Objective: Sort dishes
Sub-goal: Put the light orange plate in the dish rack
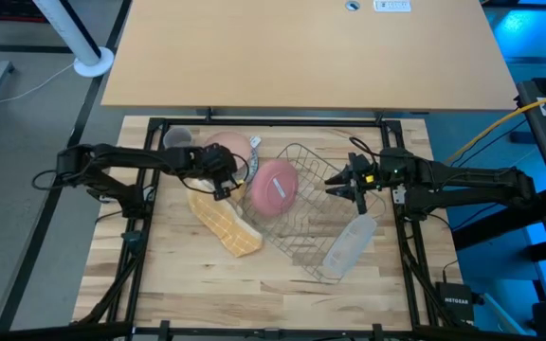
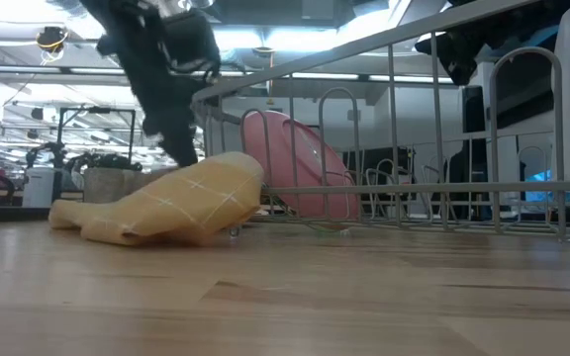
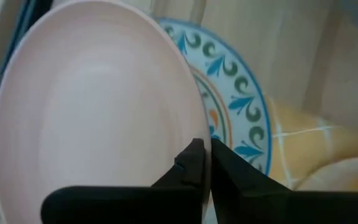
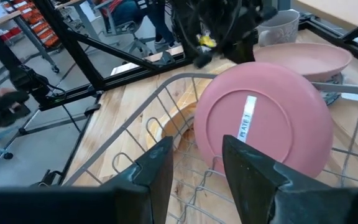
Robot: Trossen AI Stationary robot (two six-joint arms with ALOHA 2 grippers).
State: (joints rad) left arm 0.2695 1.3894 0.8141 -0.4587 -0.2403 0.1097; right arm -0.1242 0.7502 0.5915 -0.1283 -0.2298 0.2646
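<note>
A pale pink plate [image 1: 232, 152] lies at the table's far left over a white plate with a blue pattern [image 3: 241, 106]. My left gripper [image 1: 220, 180] is shut on the pale pink plate's rim. A darker pink plate [image 1: 275, 186] stands on edge in the wire dish rack [image 1: 313, 210], leaning against its wires. A small grey mug [image 1: 176, 139] stands to the left of the plates. My right gripper [image 1: 341, 183] is open and empty above the rack's right part, and the pink plate shows beyond its fingers [image 4: 263, 121]. I see no green bowl. My left gripper pinches the pale pink plate's rim [image 3: 194, 134] between its two fingers, one on the upper face and one underneath. The plate lies over the patterned white plate. I cannot tell whether it is lifted clear of it.
A yellow checked cloth [image 1: 224, 224] lies bunched in front of the plates, at the rack's left. A clear oblong plastic tray [image 1: 350, 244] leans at the rack's near right corner. Bare wood lies along the table's near edge [image 1: 254, 303].
</note>
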